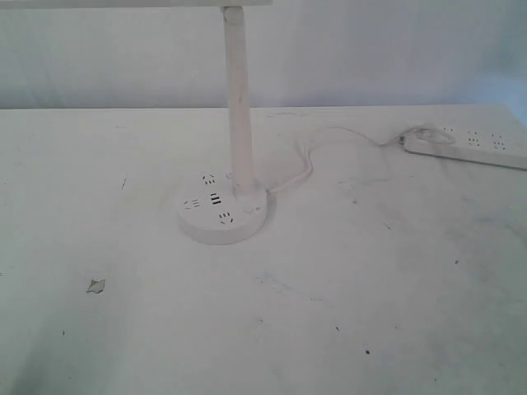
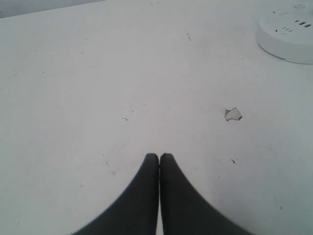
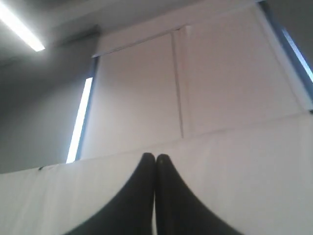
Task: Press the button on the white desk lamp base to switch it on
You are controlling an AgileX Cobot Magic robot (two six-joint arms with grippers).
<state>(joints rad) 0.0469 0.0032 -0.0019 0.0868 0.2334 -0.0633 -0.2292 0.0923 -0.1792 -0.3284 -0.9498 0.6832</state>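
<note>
The button [image 1: 249, 212] is hard to make out: a faint small ring on top of the white desk lamp base [image 1: 221, 216], on the side nearest the cable [image 1: 310, 161], just beside the pole [image 1: 238, 107] foot. Your left pincer [image 2: 159, 157] is pressed together, holding nothing, low over the bare bench [image 2: 98, 88]. The base lies well ahead of its tips and off to their right, with a small scrap [image 2: 233, 114] between the pincer and the base. Your right pincer [image 3: 155, 157] is also pressed together and empty, aimed up at a wall panel [image 3: 146, 93] and a ceiling light [image 3: 19, 27]; the base is nowhere in its view.

By my reading you are at the very start, the approach not yet made. The right pincer, already moving, looks the one to use. You would turn it downward and carry it to the base until its joined tips stand over the ring, then come straight down, clear of the socket holes [image 1: 192, 203], the USB slots [image 1: 216, 198] and the pole.
</note>
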